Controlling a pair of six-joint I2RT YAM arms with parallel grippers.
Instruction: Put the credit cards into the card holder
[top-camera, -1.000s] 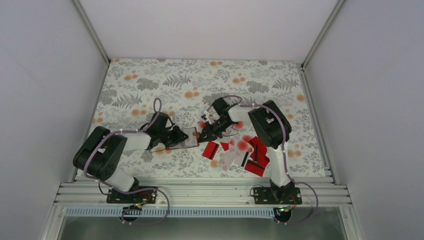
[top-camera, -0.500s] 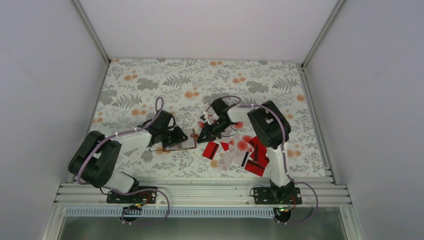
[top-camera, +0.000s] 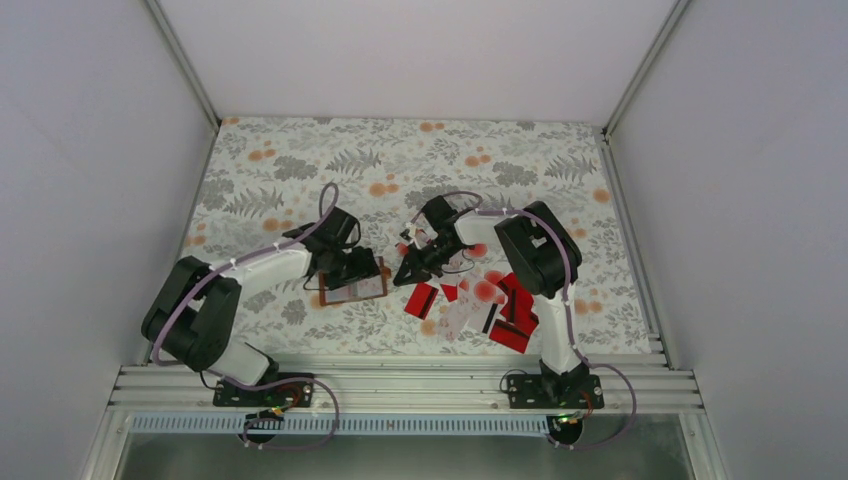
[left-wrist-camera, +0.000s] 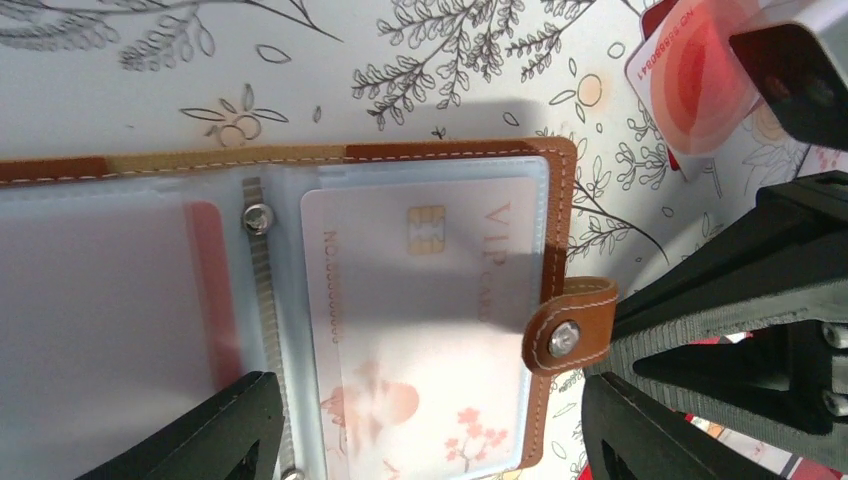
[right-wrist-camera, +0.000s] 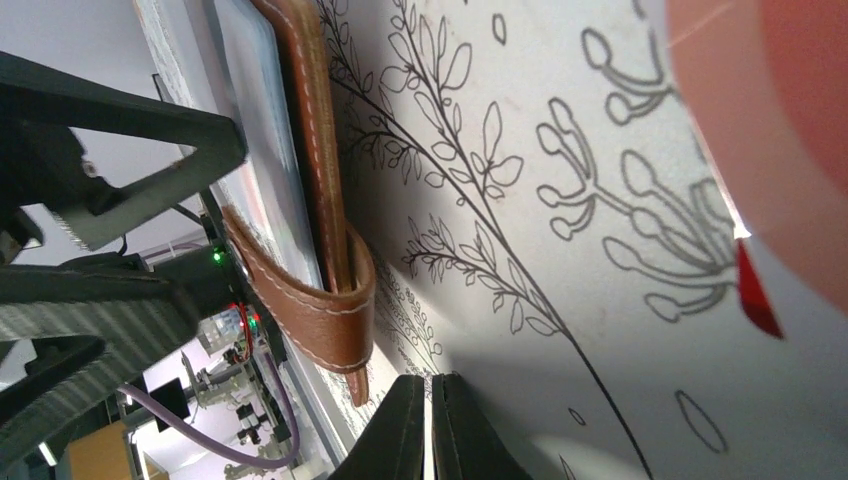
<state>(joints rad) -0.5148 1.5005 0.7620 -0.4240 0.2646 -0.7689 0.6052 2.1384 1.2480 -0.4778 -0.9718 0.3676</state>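
Note:
The card holder (top-camera: 352, 291) lies open on the table, brown rim (left-wrist-camera: 452, 152) around pale inner pockets. A white VIP card (left-wrist-camera: 420, 290) with red blossoms sits inside its right pocket. My left gripper (top-camera: 357, 268) hovers over that page, open (left-wrist-camera: 430, 440), one finger on each side and touching nothing. My right gripper (top-camera: 408, 275) is just right of the holder's snap strap (right-wrist-camera: 320, 310), shut (right-wrist-camera: 432, 385) with its tips low at the table and no card seen between them. Loose credit cards (top-camera: 485, 300), red ones and white ones, lie scattered to the right.
A white card with red blotches (left-wrist-camera: 700, 85) lies beyond the holder near the right arm's body (left-wrist-camera: 760, 330). A red card (top-camera: 420, 298) sits closest to the holder. The flower-patterned table (top-camera: 300, 170) is walled at the back and sides.
My left gripper has opened and let go of the card holder, which now lies flat a little nearer and to the left. The right gripper has stayed shut in place.

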